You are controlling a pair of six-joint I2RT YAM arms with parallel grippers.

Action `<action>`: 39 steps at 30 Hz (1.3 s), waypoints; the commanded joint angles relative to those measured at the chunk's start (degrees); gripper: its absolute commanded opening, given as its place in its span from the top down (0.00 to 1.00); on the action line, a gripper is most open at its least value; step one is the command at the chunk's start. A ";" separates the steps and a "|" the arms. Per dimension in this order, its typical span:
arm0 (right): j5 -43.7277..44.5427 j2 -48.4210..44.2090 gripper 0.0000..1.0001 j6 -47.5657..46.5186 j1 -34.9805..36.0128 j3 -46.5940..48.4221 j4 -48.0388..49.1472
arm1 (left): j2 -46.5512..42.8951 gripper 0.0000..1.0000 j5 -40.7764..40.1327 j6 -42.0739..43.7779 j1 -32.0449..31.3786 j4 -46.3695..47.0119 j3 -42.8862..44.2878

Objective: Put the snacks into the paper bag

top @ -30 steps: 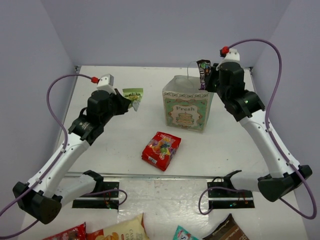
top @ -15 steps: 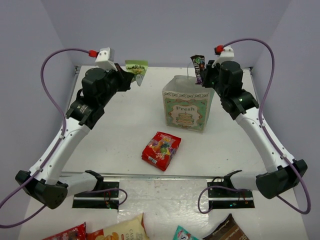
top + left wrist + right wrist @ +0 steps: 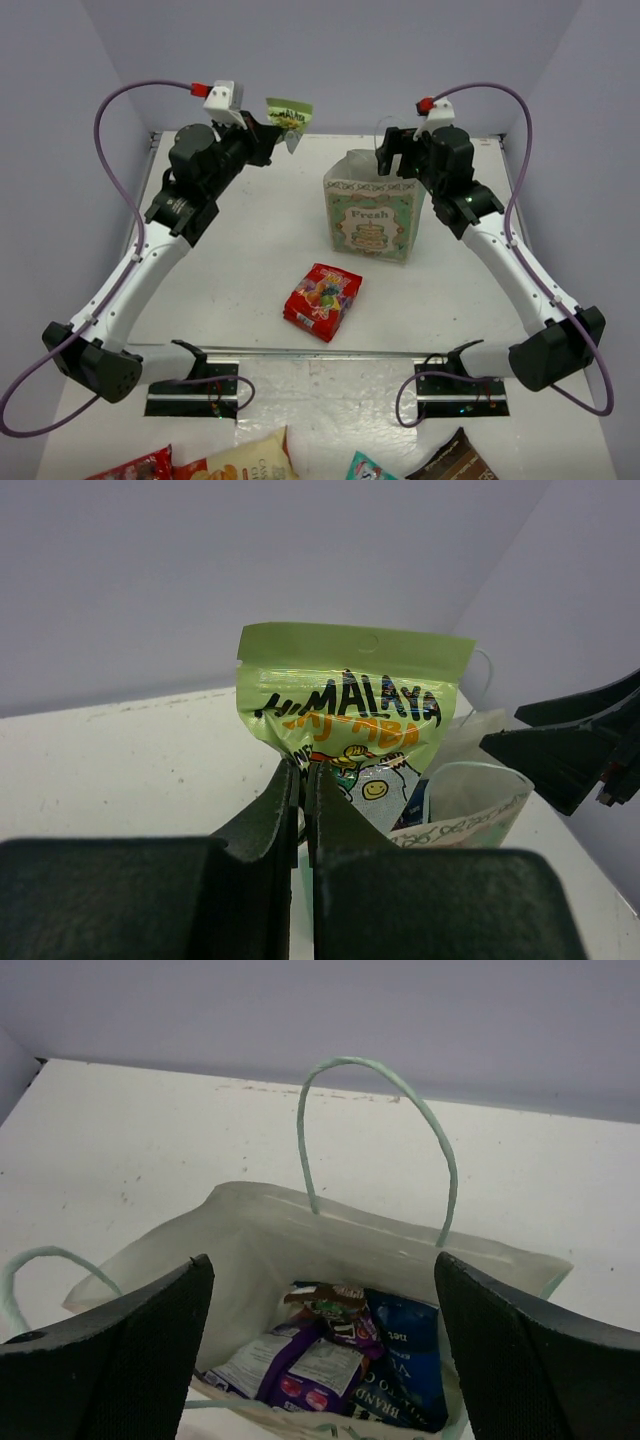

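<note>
Left gripper raised high, pinching tiny green packet

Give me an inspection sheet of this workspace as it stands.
Surface: white table, faint specks.
Job's things: paper bag upright, holding blue chip bag, purple candy pack, dark brown packet; red candy bag lying before it; tiny green packet held aloft.
Clutter: large yellow-orange chip bag, teal packet, dark brown pouch, red packet at the near edge.
Grippers: left gripper shut on the tiny green packet; right gripper open, empty, over the bag's mouth.
Cables: purple cables arch above each arm, off the table.
Surroundings: plain lavender walls; nothing else seen.
</note>
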 commanded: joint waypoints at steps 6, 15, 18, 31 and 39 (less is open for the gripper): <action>4.11 -0.38 0.04 1.27 -0.20 2.45 -1.10 | 5.16 1.00 5.81 3.26 0.07 8.06 4.62; 7.88 3.50 0.11 7.07 -0.64 7.56 -12.27 | 11.57 1.00 9.24 3.18 -0.19 8.77 8.66; 11.05 -0.63 0.11 10.41 -1.08 3.96 -12.01 | 13.51 1.00 10.82 3.09 -0.46 9.12 10.07; 12.11 -27.69 0.11 20.78 -1.25 -15.63 -10.51 | 17.99 1.00 13.37 2.83 -2.03 14.21 11.22; 6.75 -40.26 0.10 22.54 -1.25 -21.35 -13.94 | 21.68 1.00 8.64 2.30 -5.46 15.53 12.53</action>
